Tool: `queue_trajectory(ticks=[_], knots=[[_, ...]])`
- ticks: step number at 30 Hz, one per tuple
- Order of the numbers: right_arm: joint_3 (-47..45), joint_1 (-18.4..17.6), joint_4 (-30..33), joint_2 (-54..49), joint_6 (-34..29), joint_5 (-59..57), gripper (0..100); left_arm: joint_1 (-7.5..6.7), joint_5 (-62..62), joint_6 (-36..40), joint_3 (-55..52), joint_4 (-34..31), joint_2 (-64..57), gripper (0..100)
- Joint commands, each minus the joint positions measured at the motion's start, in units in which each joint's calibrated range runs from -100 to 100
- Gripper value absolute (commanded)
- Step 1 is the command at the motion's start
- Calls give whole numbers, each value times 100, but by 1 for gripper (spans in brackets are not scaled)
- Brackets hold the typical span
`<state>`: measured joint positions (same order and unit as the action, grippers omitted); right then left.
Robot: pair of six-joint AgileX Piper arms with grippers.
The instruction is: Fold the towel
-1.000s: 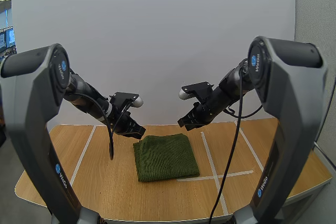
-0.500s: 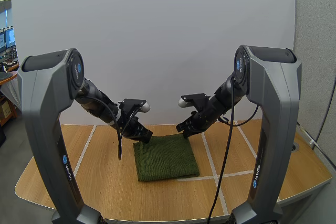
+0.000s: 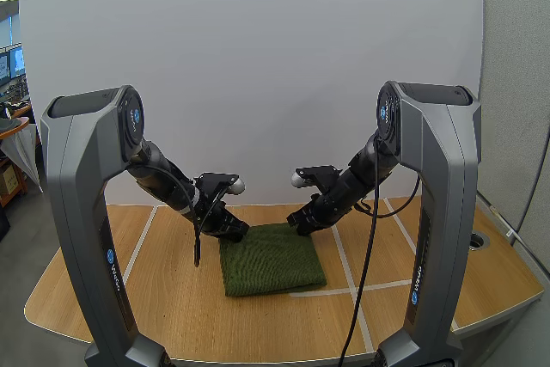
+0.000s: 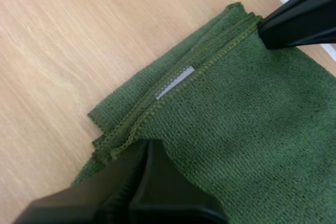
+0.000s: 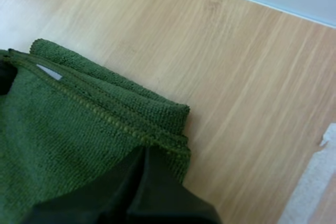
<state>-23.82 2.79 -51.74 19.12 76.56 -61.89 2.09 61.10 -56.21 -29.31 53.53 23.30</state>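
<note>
Bright, even, soft light, looks like it's coming from overhead. Just faint shadows on the bench [image 3: 163, 285] along the towel [image 3: 271, 259] edge and under the arms [image 3: 163, 182]. No harsh glare, only a mild sheen on the wood. The high view bows outward at the sides, fisheye style.

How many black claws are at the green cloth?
2. The left gripper is at the far left corner of the towel, the right gripper at its far right corner.
</note>
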Motion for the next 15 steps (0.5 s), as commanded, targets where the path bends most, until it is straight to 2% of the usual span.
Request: queue_trajectory(ticks=[1, 7, 10, 15], knots=[[15, 122, 97, -776, -56, -595, 0, -17, 530, 30, 32, -96, -640, 0], [15, 470, 108, -1574, -88, -1585, 0, -17, 964, 383, 32, -524, -1662, 0], [15, 653, 120, -1780, -96, -2495, 0, -17, 1433, 589, 32, -760, -2099, 0], [3, 888, 370, -1872, -213, -3811, 0, -17, 2757, 964, 32, -1142, -2453, 0]])
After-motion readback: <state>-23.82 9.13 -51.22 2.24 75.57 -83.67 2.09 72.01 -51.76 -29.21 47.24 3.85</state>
